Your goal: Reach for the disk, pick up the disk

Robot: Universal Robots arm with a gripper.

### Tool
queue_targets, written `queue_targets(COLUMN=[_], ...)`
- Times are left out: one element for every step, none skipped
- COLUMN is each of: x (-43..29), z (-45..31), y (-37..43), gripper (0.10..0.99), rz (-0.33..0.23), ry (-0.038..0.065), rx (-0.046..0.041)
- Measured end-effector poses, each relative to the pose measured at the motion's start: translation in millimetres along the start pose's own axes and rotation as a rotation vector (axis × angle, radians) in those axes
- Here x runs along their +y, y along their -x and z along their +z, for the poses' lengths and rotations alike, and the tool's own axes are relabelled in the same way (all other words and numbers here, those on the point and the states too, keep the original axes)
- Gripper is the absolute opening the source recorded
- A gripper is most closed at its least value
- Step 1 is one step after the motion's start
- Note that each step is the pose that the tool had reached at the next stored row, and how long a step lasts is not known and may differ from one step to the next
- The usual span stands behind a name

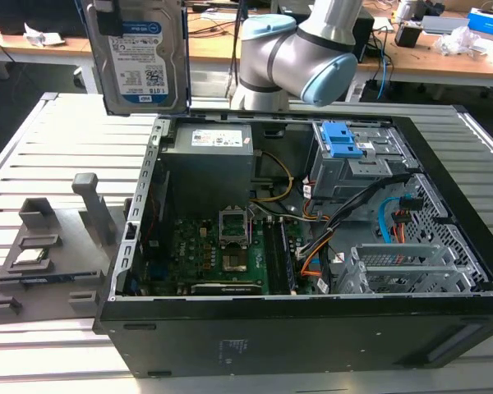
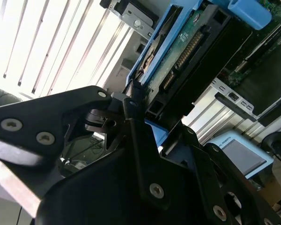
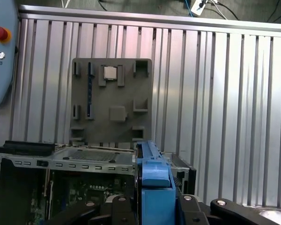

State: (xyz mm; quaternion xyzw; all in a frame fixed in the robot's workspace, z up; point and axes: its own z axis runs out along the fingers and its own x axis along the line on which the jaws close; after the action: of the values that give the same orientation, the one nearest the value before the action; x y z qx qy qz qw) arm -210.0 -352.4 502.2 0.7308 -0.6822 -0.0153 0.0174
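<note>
hand [image 2: 129,105] closed on the disk [image 1: 144,57] at its blue-railed edge; disk hangs straight below the hand, long axis upright, clear above the computer case [image 1: 296,332]

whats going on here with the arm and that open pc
The robot arm has the disk in its gripper, with the jaws shut on the drive's blue-railed edge. The disk is held upright in the air at the exterior view's left, touching neither the open computer case nor the slatted table. The pick-up looks done, since the disk rests on nothing.
</note>
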Motion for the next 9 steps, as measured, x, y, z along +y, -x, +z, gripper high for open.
queue_targets(x=[-3.0, -5.6, -9.1, -12.1, -17.9, -24.6, -29.6, -33.4, -38.6], z=[-0.1, -0.3, -0.4, -0.6, -0.8, -1.1, -1.4, -1.6, -1.8], y=[0.0, 0.0, 0.1, 0.1, 0.0, 0.1, 0.2, 0.3, 0.5], gripper=[0.369, 0.369, 0.369, 0.369, 0.369, 0.369, 0.369, 0.369, 0.369], rz=[0.000, 0.000, 0.000, 0.000, 0.000, 0.000, 0.000, 0.000, 0.000], ry=[0.000, 0.000, 0.000, 0.000, 0.000, 0.000, 0.000, 0.000, 0.000], rx=[0.0000, 0.0000, 0.0000, 0.0000, 0.0000, -0.0001, 0.0000, 0.0000, 0.0000])
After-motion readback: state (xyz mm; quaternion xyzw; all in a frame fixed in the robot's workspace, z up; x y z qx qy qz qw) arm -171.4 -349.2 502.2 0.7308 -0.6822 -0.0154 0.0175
